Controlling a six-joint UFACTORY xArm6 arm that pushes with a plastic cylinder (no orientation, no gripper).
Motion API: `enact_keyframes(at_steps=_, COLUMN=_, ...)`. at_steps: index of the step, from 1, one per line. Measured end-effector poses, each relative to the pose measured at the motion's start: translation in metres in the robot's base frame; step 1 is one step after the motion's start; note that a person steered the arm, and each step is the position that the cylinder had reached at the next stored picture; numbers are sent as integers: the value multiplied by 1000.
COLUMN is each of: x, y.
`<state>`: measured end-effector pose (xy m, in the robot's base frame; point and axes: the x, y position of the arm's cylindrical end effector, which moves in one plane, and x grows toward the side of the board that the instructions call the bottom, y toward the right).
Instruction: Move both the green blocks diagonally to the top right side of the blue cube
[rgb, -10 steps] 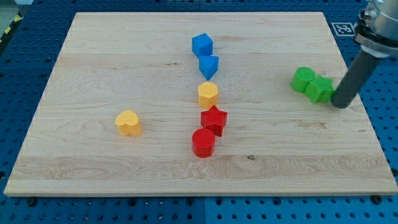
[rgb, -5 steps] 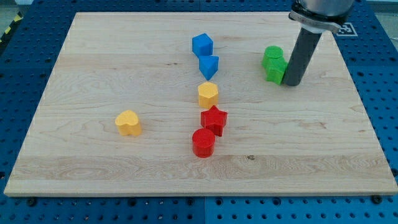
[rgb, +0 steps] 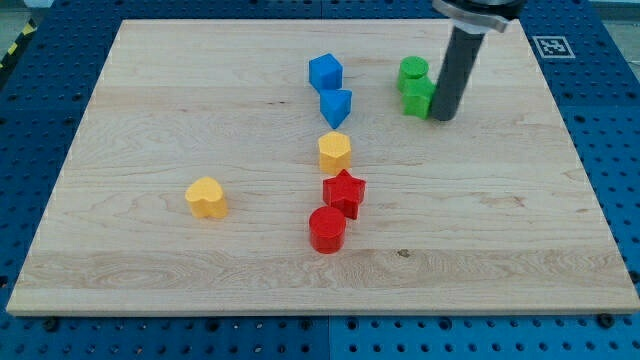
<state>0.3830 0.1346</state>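
Two green blocks sit together right of the blue cube (rgb: 325, 72): a rounded green block (rgb: 412, 71) above and a green star-shaped block (rgb: 417, 98) below it. My tip (rgb: 442, 117) touches the lower green block's right side. The green pair lies level with the blue cube, to its right. A blue wedge-shaped block (rgb: 336, 105) sits just below the blue cube.
A yellow hexagonal block (rgb: 335, 152), a red star (rgb: 344, 191) and a red cylinder (rgb: 327, 229) line up below the blue blocks. A yellow heart-shaped block (rgb: 207, 197) lies at the left. The wooden board's (rgb: 150, 90) top edge is near the green blocks.
My tip has pushed both green blocks from the board's right edge leftward and upward, toward the blue cube. The other blocks have not moved.
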Motion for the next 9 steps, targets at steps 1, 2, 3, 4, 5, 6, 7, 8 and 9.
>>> enact_keyframes(at_steps=1, x=-6, y=-23)
enact_keyframes(at_steps=2, x=-19, y=-23)
enact_keyframes(at_steps=3, x=-46, y=-23)
enact_keyframes(at_steps=4, x=-71, y=-23)
enact_keyframes(at_steps=5, x=-86, y=-23)
enact_keyframes(at_steps=6, x=-99, y=-23)
enact_keyframes(at_steps=7, x=-103, y=-23)
enact_keyframes(at_steps=8, x=-102, y=-23)
enact_keyframes(at_steps=9, x=-85, y=-3)
